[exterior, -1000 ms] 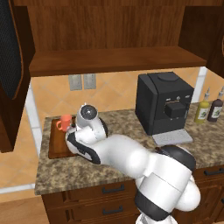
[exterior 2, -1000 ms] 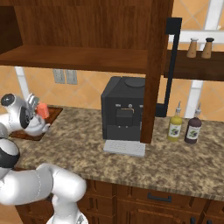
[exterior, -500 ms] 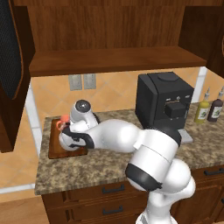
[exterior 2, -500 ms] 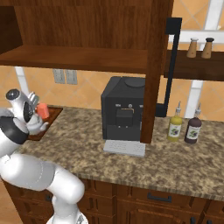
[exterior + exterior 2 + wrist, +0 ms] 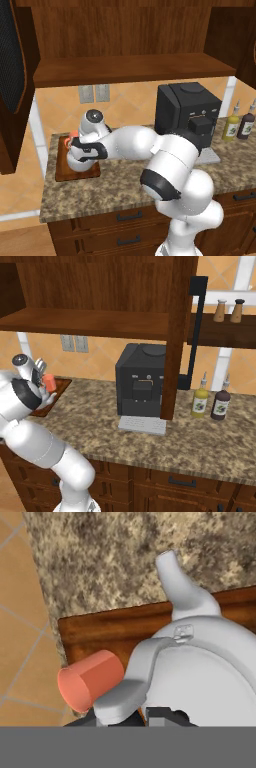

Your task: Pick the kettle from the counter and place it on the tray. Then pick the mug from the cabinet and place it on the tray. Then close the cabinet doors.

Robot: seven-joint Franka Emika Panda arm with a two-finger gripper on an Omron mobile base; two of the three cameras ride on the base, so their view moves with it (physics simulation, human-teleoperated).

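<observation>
Two task items now crowd the far-left end of the counter [image 5: 150,185]. The kettle [image 5: 200,682] stands on the tray [image 5: 110,629] with its spout pointing toward the open counter, and the mug [image 5: 90,679] is just beside its handle, also on the tray.

Over the last second the arm changes its pose more than its place. The elbow, which was low and bunched at the right, swings up and stretches leftward. Meanwhile the end effector [image 5: 77,145] shifts only slightly above the kettle, and the mug stays in place.

The end effector's jaws stand narrow, and they appear to be at the kettle's handle. The contact itself is hidden at the bottom of the hand view, so I judge the grip rather than see it. The mug looks upright, showing a flat end, and it rests on the tray.

For the task, the kettle step reads as done and the mug step as done too. The mug already stands on the tray, released.

Both cabinet doors [image 5: 12,75] hang open, so the closing step is untouched.
</observation>
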